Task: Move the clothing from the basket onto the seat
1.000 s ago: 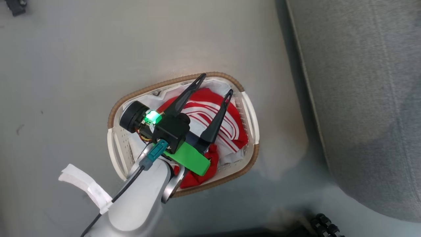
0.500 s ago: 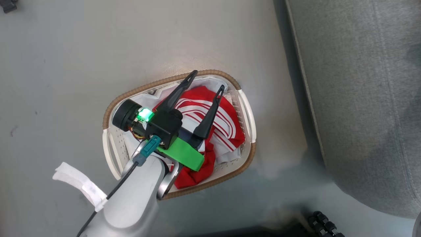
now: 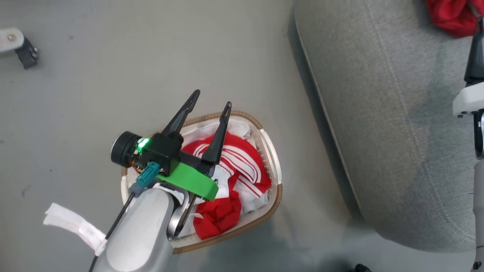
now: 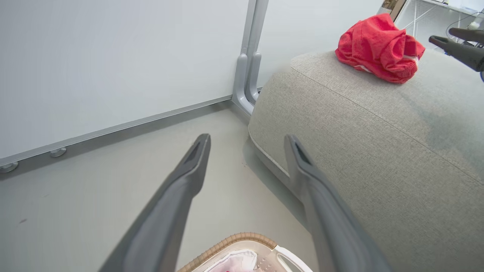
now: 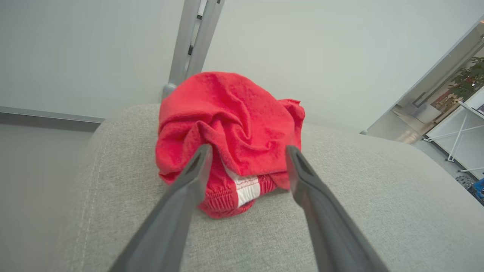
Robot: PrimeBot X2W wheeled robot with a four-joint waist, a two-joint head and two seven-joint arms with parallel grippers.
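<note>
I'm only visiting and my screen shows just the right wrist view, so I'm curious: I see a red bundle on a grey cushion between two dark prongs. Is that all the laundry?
Observer: No. In the head view a red-and-white striped garment still lies in the basket, which stands on the floor beside the seat.
Operator: Is anything going for it?
Observer: The left gripper hangs open above the basket, holding nothing.
Operator: Is the red bundle being gripped?
Observer: It seems not. The left wrist view shows the right gripper from the side, its tips just short of the bundle.
</note>
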